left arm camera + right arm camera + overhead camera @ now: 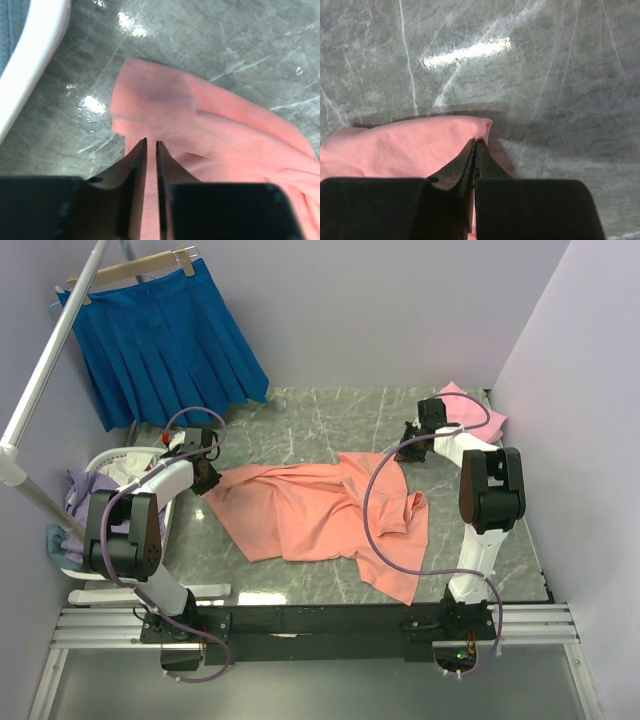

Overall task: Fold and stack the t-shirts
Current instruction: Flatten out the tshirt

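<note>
Though the right claw (476, 142) is pressed fully closed, with a corner of the salmon-orange t-shirt (410, 142) seemingly nipped at its tips, the left claw (151, 143) shows a thin slit over the opposite edge, and I cannot tell whether it has cloth. The shirt sprawls rumpled between them on the marble table (300, 410). The lighter pink t-shirt (470, 412) lies just beyond the right claw. It looks like soft, light, limp stuff, best pinched at hems and corners or it will sag.
</note>
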{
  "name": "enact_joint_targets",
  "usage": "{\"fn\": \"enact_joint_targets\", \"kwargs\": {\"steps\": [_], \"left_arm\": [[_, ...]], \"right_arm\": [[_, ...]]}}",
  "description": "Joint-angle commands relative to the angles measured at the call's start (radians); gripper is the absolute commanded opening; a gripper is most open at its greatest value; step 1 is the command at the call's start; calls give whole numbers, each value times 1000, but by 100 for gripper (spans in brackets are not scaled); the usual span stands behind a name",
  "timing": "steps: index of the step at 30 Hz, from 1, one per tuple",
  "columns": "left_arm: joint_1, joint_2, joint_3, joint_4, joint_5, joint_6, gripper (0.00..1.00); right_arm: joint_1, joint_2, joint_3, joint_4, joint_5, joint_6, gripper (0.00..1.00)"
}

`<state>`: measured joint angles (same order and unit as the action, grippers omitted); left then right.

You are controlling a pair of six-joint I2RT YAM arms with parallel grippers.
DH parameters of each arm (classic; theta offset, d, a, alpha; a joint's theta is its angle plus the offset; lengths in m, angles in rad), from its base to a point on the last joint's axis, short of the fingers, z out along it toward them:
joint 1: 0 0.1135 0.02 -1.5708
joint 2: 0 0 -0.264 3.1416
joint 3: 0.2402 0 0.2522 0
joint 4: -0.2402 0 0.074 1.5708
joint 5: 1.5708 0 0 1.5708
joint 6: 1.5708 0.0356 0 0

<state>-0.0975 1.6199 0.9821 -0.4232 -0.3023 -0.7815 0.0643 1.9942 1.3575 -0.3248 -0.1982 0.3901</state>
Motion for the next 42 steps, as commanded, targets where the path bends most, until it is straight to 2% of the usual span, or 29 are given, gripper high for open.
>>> {"fn": "enact_joint_targets", "kwargs": {"steps": [1, 2, 3, 6, 9, 13, 19, 24, 25, 27, 30, 38, 42], "left_arm": [[4, 1, 13, 29, 14, 19, 19], [4, 8, 18, 23, 11, 19, 31], [4, 8, 17, 14, 8, 18, 37], [4, -2, 3, 21, 2, 14, 47], [2, -12, -20, 32, -6, 7, 51], [4, 6, -28, 52, -34, 5, 47], [4, 58, -23, 69, -57, 5, 30], [4, 75, -20, 72, -63, 8, 28], [4, 75, -20, 72, -66, 8, 25], [4, 71, -26, 77, -64, 8, 13], [7, 49, -30, 83, -60, 10, 1], [5, -69, 3, 49, -34, 17, 1], [5, -110, 46, 23, -21, 30, 4]], "right_arm": [[-6, -32, 45, 1, -6, -19, 0], [-4, -29, 45, -2, -10, -19, 0], [-4, -28, 46, 0, -13, -19, 0], [-6, -25, 46, 1, -17, -17, 2], [-6, -21, 48, 0, -17, -19, 3], [-6, -20, 48, -2, -17, -20, 4], [-4, -15, 46, -8, -10, -25, 5], [-6, -12, 48, -8, -10, -25, 5], [-6, -11, 48, -8, -10, -25, 5], [-6, -12, 48, -5, -17, -27, 0], [-4, -20, 46, 0, -18, -30, 0], [-6, -78, 28, 21, -35, -40, 0], [-6, -118, 23, 27, -32, -45, 0]]}}
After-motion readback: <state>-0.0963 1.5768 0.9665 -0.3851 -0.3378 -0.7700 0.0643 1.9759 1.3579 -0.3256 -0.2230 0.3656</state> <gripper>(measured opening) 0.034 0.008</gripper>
